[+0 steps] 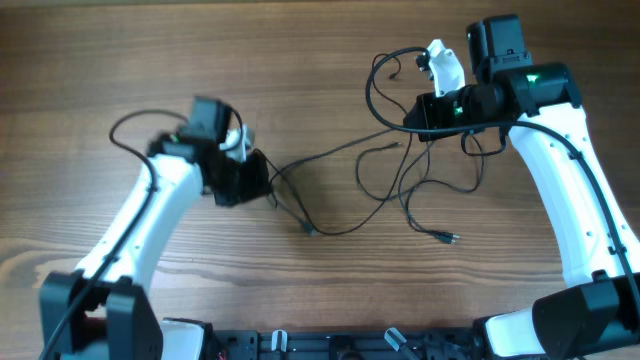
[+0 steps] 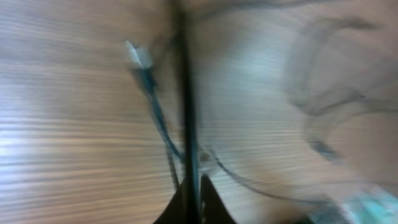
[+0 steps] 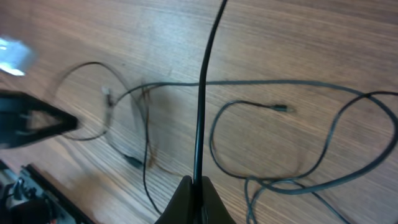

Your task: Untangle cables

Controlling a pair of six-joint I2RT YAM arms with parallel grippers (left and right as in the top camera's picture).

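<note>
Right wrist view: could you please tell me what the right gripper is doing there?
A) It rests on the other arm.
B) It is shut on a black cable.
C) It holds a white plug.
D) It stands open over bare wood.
B: the right gripper has its fingertips together, and a black cable runs straight out from between them across the wood.

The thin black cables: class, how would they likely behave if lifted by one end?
Probably floppy: the cables lie in loose loops on the table. Likely light, being so thin. The strand pinched in the right gripper looks taut, so pulling may drag crossed loops along.
</note>
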